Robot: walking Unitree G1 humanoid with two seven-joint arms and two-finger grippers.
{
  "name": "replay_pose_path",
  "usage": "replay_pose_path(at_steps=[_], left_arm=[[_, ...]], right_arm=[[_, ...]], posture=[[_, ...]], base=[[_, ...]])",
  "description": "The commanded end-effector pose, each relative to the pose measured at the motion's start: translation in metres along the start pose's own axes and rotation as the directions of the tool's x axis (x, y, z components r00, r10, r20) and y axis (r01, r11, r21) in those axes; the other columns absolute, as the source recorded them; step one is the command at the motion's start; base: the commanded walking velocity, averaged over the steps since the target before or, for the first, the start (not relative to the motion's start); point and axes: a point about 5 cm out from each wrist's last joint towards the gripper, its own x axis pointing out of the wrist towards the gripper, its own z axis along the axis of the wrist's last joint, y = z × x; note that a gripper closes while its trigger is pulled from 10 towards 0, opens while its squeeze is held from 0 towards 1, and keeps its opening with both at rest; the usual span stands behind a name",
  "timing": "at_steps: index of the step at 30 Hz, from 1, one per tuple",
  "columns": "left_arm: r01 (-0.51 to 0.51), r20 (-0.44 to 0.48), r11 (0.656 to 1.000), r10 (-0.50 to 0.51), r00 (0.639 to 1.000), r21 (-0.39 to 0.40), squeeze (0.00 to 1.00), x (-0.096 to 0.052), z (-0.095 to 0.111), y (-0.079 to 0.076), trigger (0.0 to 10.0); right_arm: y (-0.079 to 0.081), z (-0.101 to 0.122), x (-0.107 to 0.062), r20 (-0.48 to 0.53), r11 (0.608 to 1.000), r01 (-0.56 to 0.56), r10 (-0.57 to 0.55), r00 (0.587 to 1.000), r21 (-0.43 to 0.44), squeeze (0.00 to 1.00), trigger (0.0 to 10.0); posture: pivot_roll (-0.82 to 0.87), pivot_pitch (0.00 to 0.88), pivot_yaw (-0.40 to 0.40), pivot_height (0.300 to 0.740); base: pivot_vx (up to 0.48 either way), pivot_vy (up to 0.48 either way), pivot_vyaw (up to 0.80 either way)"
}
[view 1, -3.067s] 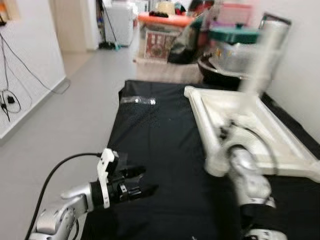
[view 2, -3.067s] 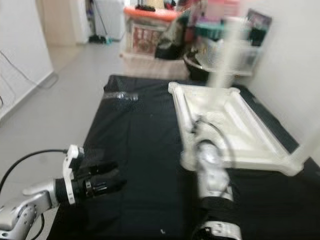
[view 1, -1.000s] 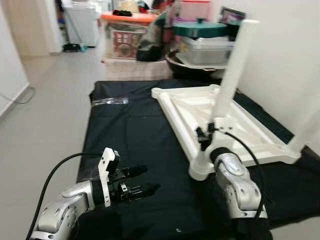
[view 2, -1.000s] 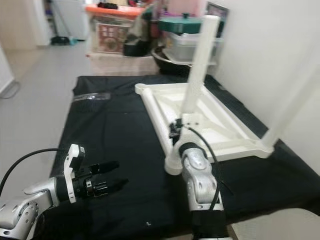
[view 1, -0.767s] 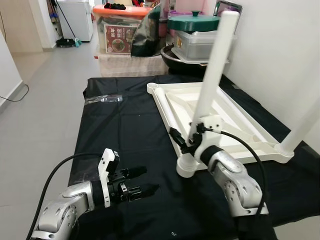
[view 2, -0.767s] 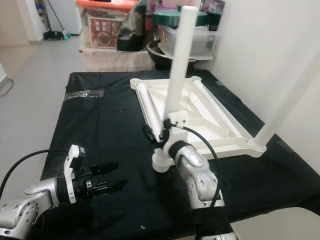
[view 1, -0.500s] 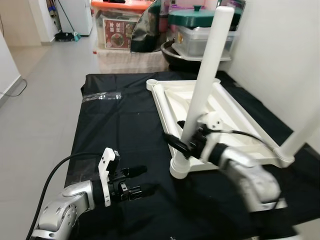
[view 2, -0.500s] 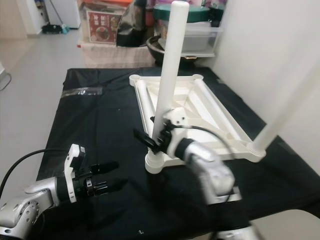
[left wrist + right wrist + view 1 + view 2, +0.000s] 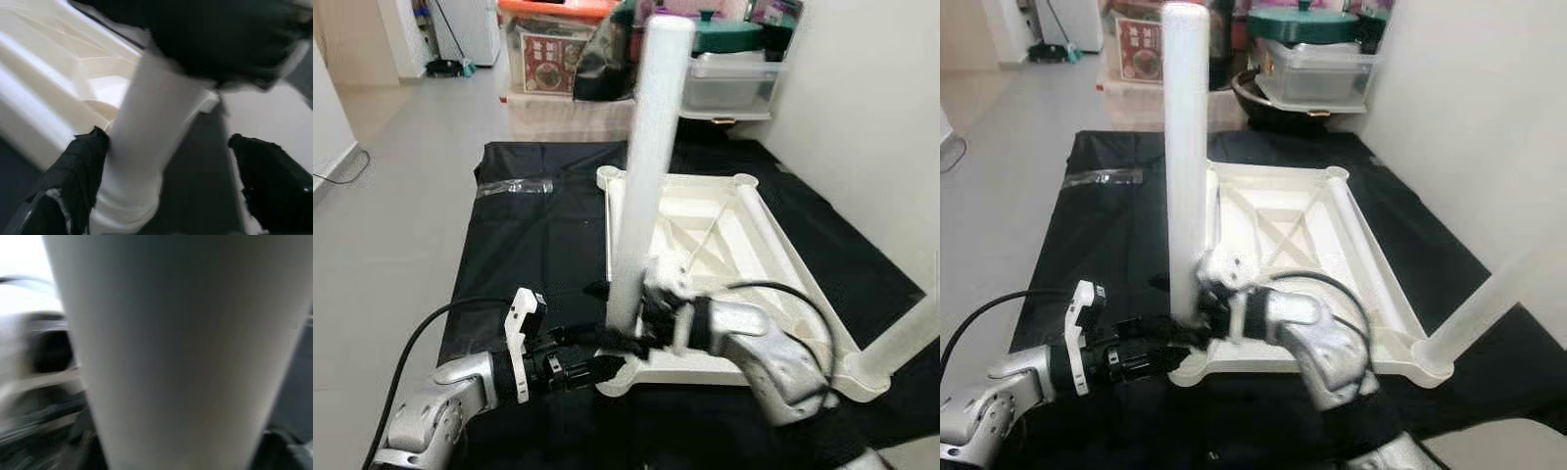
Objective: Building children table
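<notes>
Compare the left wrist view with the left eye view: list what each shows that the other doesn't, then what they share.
Left wrist view alone: a close look at the left gripper's black fingers on either side of the white table leg's base.

Left eye view alone: the black cloth, the second leg, the storage boxes behind.

Both: the upright leg, the upturned white tabletop, and both grippers.
</notes>
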Motion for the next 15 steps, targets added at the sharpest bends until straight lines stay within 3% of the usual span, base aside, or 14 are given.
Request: replay_pose_path(at_steps=[1, 2, 3, 4, 5, 6, 7, 8, 9, 11, 12, 13, 14, 15], left_arm=[[0.073, -0.014, 0.997, -0.073, 0.997, -0.023, 0.00, 0.006, -0.006, -0.010, 10.0], [0.075, -0.012, 0.997, -0.075, 0.997, -0.025, 0.00, 0.006, -0.005, -0.010, 10.0], [0.075, -0.012, 0.997, -0.075, 0.997, -0.025, 0.00, 0.006, -0.005, -0.010, 10.0], [0.076, -0.011, 0.997, -0.076, 0.997, -0.026, 0.00, 0.006, -0.005, -0.011, 10.0], [0.076, -0.011, 0.997, -0.076, 0.997, -0.026, 0.00, 0.006, -0.005, -0.011, 10.0], [0.074, -0.012, 0.997, -0.074, 0.997, -0.024, 0.00, 0.006, -0.005, -0.011, 10.0], [0.074, -0.012, 0.997, -0.074, 0.997, -0.024, 0.00, 0.006, -0.005, -0.011, 10.0], [0.072, -0.012, 0.997, -0.072, 0.997, -0.024, 0.00, 0.005, -0.005, -0.010, 10.0], [0.071, -0.013, 0.997, -0.071, 0.997, -0.024, 0.00, 0.004, -0.005, -0.010, 10.0], [0.071, -0.013, 0.997, -0.071, 0.997, -0.024, 0.00, 0.004, -0.005, -0.010, 10.0], [0.072, -0.016, 0.997, -0.072, 0.997, -0.023, 0.00, 0.004, -0.005, -0.010, 10.0], [0.073, -0.018, 0.997, -0.074, 0.997, -0.024, 0.00, 0.004, -0.005, -0.009, 10.0], [0.073, -0.018, 0.997, -0.074, 0.997, -0.024, 0.00, 0.004, -0.005, -0.009, 10.0], [0.074, -0.020, 0.997, -0.075, 0.997, -0.024, 0.00, 0.003, -0.005, -0.009, 10.0]], right_arm=[[-0.054, -0.022, -0.024, -0.150, 0.872, 0.490, -0.482, 0.863, 0.018, 0.00, 0.0], [-0.071, -0.031, -0.039, -0.195, 0.744, 0.668, -0.655, 0.730, 0.003, 0.00, 0.0], [-0.071, -0.031, -0.039, -0.195, 0.744, 0.668, -0.655, 0.730, 0.003, 0.00, 0.0], [-0.082, -0.038, -0.056, -0.224, 0.612, 0.791, -0.771, 0.596, -0.006, 0.00, 0.0], [-0.082, -0.038, -0.056, -0.224, 0.612, 0.791, -0.771, 0.596, -0.006, 0.00, 0.0], [-0.089, -0.046, -0.073, -0.250, 0.484, 0.875, -0.848, 0.468, -0.001, 0.00, 0.0], [-0.089, -0.046, -0.073, -0.250, 0.484, 0.875, -0.848, 0.468, -0.001, 0.00, 0.0], [-0.089, -0.054, -0.089, -0.274, 0.370, 0.929, -0.892, 0.359, 0.011, 0.00, 0.0], [-0.086, -0.058, -0.097, -0.287, 0.318, 0.948, -0.907, 0.310, 0.018, 0.00, 0.0], [-0.086, -0.058, -0.097, -0.287, 0.318, 0.948, -0.907, 0.310, 0.018, 0.00, 0.0], [-0.079, -0.060, -0.100, -0.301, 0.309, 0.951, -0.904, 0.303, 0.028, 0.00, 0.0], [-0.069, -0.058, -0.094, -0.306, 0.355, 0.934, -0.886, 0.349, 0.040, 0.00, 10.0], [-0.069, -0.058, -0.094, -0.306, 0.355, 0.934, -0.886, 0.349, 0.040, 0.00, 10.0], [-0.062, -0.055, -0.088, -0.293, 0.401, 0.914, -0.867, 0.402, 0.066, 0.00, 10.0]], posture=[[0.07, 0.000, -0.123, 0.740], [0.07, 0.000, -0.121, 0.740], [0.07, 0.000, -0.121, 0.740], [0.07, 0.000, -0.120, 0.740], [0.07, 0.000, -0.120, 0.740], [0.07, 0.000, -0.119, 0.740], [0.07, 0.000, -0.119, 0.740], [0.07, 0.000, -0.117, 0.740], [0.07, 0.000, -0.111, 0.740], [0.07, 0.000, -0.111, 0.740], [0.06, 0.000, -0.102, 0.740], [0.05, 0.000, -0.099, 0.740], [0.05, 0.000, -0.099, 0.740], [0.05, 0.000, -0.099, 0.740]], base=[[0.000, 0.000, 0.00], [0.000, 0.000, 0.00], [0.000, 0.000, 0.00], [0.000, 0.000, 0.00], [0.000, 0.000, 0.00], [0.000, 0.000, 0.00], [0.000, 0.000, 0.00], [0.000, 0.000, 0.00], [0.000, 0.000, 0.00], [0.000, 0.000, 0.00], [0.000, 0.000, 0.00], [0.000, 0.000, 0.00], [0.000, 0.000, 0.00], [0.000, 0.000, 0.00]])
